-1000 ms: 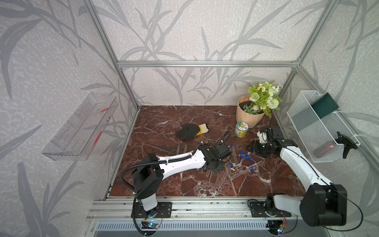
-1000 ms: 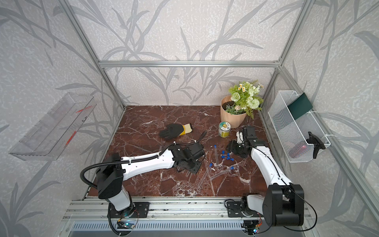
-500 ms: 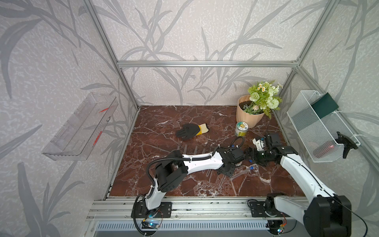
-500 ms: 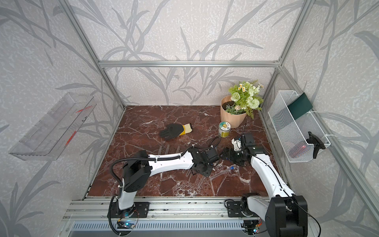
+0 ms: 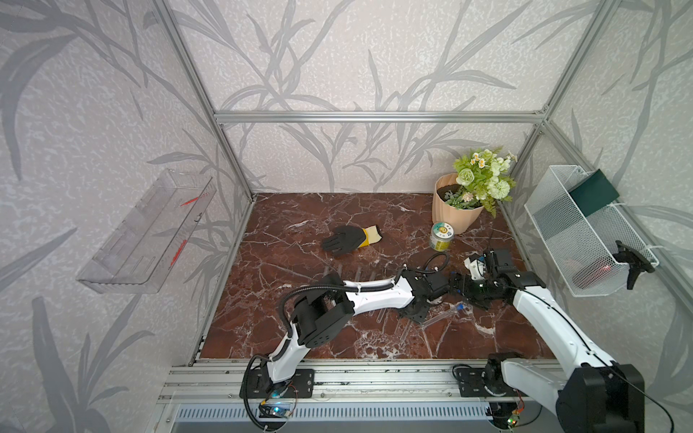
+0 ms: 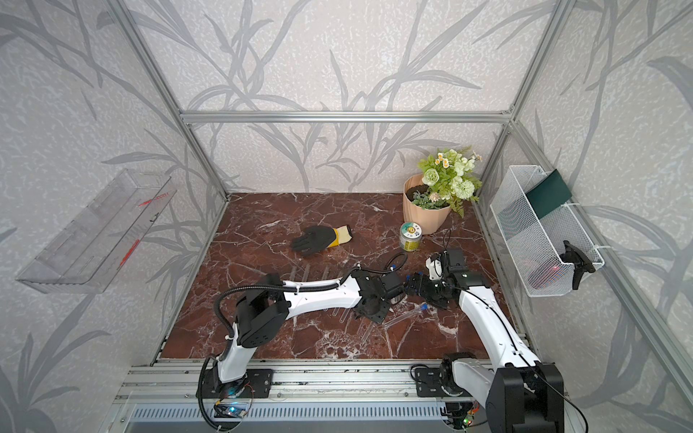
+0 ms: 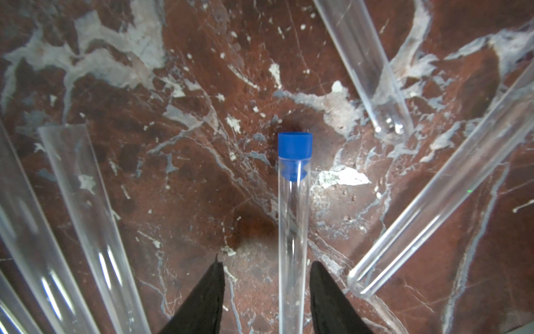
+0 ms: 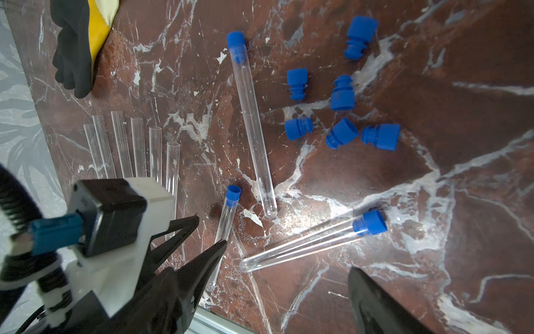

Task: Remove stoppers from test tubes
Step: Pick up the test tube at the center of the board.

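Three test tubes lie capped on the marble floor. In the left wrist view one tube (image 7: pixel 291 231) with its blue stopper (image 7: pixel 294 147) lies between the jaws of my left gripper (image 7: pixel 266 263), which is open, with a gap on each side. The right wrist view shows this tube (image 8: pixel 224 222), a longer capped one (image 8: pixel 251 124) and a third (image 8: pixel 303 243) with its stopper (image 8: pixel 370 222). Several loose stoppers (image 8: pixel 342 92) lie beyond. My right gripper (image 8: pixel 286 271) is open and empty above the third tube's round end. Both top views show the grippers nose to nose (image 5: pixel 416 313) (image 6: pixel 410 286).
Several uncapped tubes (image 8: pixel 138 144) lie in a row near the black and yellow glove (image 5: pixel 348 240). A flower pot (image 5: pixel 453 210) and a small jar (image 5: pixel 441 236) stand at the back right. A wire basket (image 5: pixel 585 232) hangs on the right wall, a clear shelf (image 5: pixel 146 232) on the left.
My left arm has swung right and lowered its gripper over a capped tube, jaws narrowing a little. My right gripper has moved left toward it and opened wider.
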Available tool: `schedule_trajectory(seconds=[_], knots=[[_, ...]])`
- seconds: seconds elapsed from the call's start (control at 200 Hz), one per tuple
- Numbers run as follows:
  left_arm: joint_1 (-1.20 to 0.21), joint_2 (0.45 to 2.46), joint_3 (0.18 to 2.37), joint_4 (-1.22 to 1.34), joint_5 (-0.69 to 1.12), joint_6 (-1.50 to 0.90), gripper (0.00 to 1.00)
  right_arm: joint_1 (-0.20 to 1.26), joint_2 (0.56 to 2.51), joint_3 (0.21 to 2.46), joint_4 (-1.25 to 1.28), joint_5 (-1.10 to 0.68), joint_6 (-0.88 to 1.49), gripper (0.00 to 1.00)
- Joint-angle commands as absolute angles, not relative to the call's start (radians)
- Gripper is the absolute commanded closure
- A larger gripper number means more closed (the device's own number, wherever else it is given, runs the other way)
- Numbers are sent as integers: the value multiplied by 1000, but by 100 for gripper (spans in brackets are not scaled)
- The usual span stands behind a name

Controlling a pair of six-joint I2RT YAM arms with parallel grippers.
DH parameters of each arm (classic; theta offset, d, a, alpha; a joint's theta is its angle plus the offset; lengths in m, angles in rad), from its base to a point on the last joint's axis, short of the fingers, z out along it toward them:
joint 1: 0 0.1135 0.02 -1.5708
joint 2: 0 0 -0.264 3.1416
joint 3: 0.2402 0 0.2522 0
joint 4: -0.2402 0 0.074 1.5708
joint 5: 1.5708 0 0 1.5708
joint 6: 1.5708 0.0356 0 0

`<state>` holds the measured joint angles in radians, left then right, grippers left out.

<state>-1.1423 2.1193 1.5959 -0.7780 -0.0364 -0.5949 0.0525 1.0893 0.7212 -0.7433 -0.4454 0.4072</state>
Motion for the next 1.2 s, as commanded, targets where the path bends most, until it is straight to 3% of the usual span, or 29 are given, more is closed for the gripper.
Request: schedule_trajectory(seconds=[0.0,0.36,0.75,0.95,1.195], knots=[[-1139,2146,1629,-807,-66,-576,53,48,1072,719,-776,-419,421,7],[-1139,2167,1626,-813,-60,-561,61,32,1036,712,-783,-379,453,6],[-1134,2116,1553,-789,-40,-563,77,29,980,684,-777,-336,470,6],[-1118,2083,1509,-767,-26,-569,86,30,976,673,-768,-343,472,6],[-1100,2020,1469,-734,-15,-568,89,34,997,648,-716,-420,466,6]])
